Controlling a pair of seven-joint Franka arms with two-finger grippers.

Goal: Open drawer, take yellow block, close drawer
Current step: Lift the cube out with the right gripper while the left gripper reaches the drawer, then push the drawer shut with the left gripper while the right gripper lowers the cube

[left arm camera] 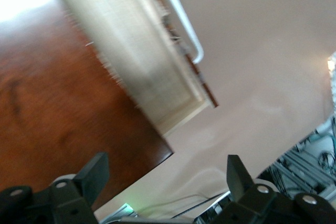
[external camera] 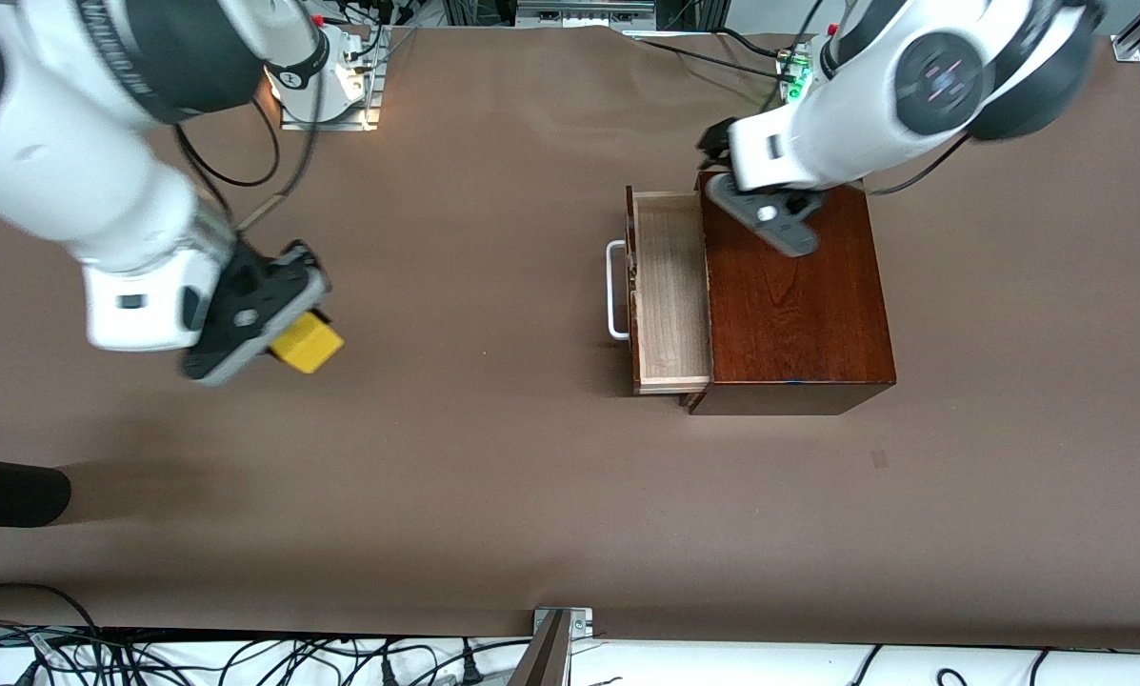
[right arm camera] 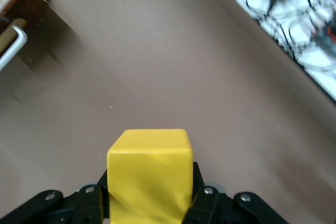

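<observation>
Drawer [external camera: 670, 291] stands pulled out of the cabinet [external camera: 798, 305], its pale inside bare and its white handle [external camera: 615, 291] pointing toward the right arm's end of the table [external camera: 493, 457]. Cabinet sits toward the left arm's end, about midway between the table's base edge and camera edge. Left gripper [left arm camera: 165, 174] hovers over the cabinet top near the drawer's base-edge corner, jaws wide and holding nothing. Right gripper [external camera: 279, 329] is over the right arm's end of the table, jaws clamped on the block [external camera: 308, 343], well apart from the cabinet.
</observation>
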